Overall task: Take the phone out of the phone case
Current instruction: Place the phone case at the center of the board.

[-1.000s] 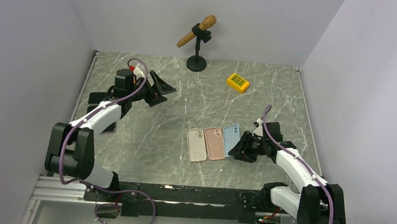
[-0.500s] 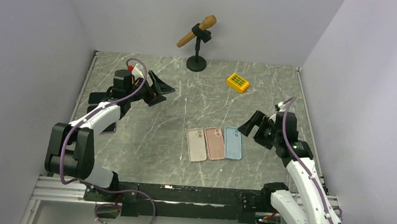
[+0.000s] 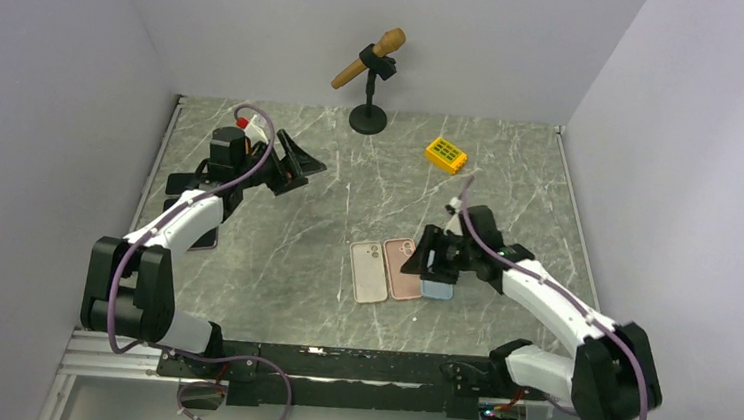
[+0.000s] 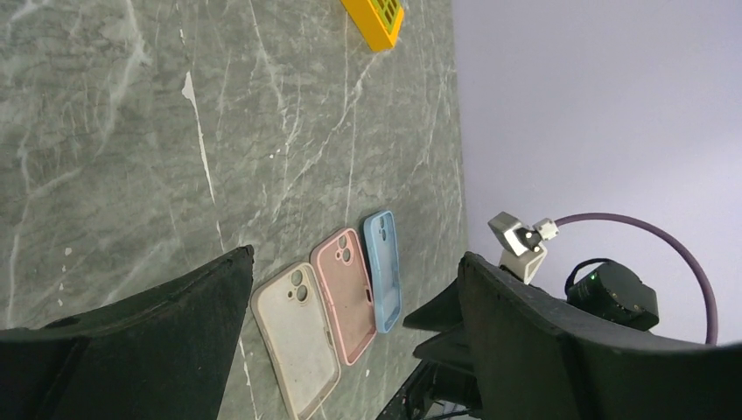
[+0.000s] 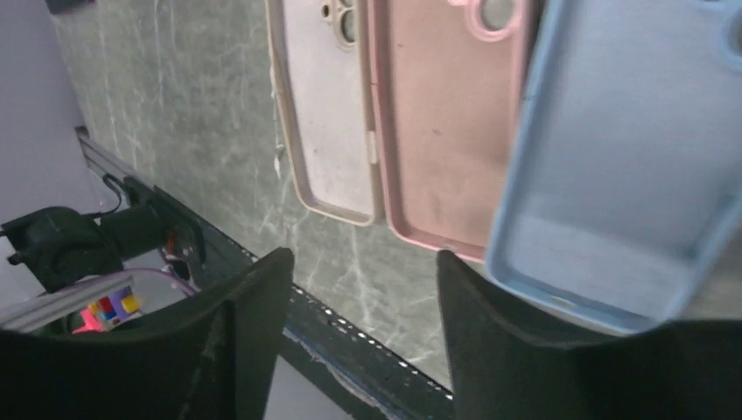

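Note:
Three phone cases lie side by side on the marble table [image 3: 274, 253], and their insides look empty: a beige case [image 3: 368, 271], a pink case [image 3: 401, 271] and a blue case [image 3: 438, 289]. My right gripper [image 3: 428, 257] is open and hovers over the far ends of the pink and blue cases. In the right wrist view the gripper [image 5: 363, 255] frames the table's near edge, with the beige case [image 5: 328, 114], pink case [image 5: 446, 114] and blue case [image 5: 630, 175] above it. My left gripper [image 3: 311, 175] is open and empty at the far left. No phone shows in the cases.
A yellow block [image 3: 447, 155] and a microphone on a stand [image 3: 371, 70] are at the back. A dark flat object [image 3: 203, 241] lies partly under the left arm. The left wrist view shows the cases [image 4: 344, 293] and the yellow block [image 4: 376, 17].
My right gripper left the blue case's right edge, lifted back to the right, then swung left over the pink and blue cases. The blue case settled flat. The left arm barely moved.

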Controlling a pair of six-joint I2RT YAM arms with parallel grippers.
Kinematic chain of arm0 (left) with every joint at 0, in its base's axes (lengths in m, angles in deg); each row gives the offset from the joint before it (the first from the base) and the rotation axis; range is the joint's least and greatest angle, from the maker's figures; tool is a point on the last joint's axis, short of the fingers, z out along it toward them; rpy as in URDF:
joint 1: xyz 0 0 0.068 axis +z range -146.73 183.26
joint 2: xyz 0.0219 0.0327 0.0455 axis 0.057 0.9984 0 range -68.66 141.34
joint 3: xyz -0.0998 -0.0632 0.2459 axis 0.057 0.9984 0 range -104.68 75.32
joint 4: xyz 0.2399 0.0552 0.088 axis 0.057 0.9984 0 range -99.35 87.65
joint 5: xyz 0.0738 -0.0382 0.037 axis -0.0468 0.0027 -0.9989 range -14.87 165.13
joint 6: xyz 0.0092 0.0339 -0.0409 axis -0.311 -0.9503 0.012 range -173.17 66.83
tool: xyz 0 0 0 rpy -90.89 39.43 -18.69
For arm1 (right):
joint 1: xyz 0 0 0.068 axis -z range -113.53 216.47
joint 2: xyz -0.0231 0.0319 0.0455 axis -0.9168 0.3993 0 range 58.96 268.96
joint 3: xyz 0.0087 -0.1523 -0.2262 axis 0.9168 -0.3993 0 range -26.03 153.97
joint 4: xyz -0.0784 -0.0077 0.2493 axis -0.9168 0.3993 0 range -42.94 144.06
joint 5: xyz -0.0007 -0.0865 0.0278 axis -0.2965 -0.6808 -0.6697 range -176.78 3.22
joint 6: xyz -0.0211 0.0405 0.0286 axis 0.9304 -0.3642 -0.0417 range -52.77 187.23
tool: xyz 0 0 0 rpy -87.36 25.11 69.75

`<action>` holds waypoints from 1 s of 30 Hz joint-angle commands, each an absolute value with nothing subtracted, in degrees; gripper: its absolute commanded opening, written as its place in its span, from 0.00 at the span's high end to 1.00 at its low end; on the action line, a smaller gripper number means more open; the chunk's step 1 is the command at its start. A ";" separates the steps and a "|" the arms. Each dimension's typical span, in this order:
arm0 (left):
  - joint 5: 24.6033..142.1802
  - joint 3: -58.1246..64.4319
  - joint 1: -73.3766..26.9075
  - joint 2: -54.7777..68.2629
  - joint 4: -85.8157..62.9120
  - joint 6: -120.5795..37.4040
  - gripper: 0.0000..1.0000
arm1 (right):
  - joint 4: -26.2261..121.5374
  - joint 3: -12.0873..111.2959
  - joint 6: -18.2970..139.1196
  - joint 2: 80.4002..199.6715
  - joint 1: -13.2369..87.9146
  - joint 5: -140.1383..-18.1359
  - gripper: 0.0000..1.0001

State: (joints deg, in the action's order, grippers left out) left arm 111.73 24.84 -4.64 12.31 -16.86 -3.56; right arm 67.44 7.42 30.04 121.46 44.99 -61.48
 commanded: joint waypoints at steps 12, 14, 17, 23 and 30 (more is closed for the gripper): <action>113.65 24.27 -4.65 13.56 -20.50 -3.32 0.11 | 75.54 24.31 38.58 140.69 36.82 -89.59 0.70; 113.59 24.17 -4.65 13.56 -20.34 -3.42 0.11 | 75.96 25.40 39.06 142.55 36.73 -91.47 0.70; 113.82 24.30 -4.65 13.77 -20.65 -3.15 0.11 | 76.18 26.46 39.90 144.71 36.76 -92.77 0.70; 114.66 24.75 -4.65 13.95 -21.92 -2.02 0.12 | 73.87 26.04 40.10 147.59 36.76 -90.37 0.74; 114.83 24.78 -4.65 13.96 -22.05 -1.94 0.12 | 73.22 26.44 41.61 150.12 36.76 -89.08 0.83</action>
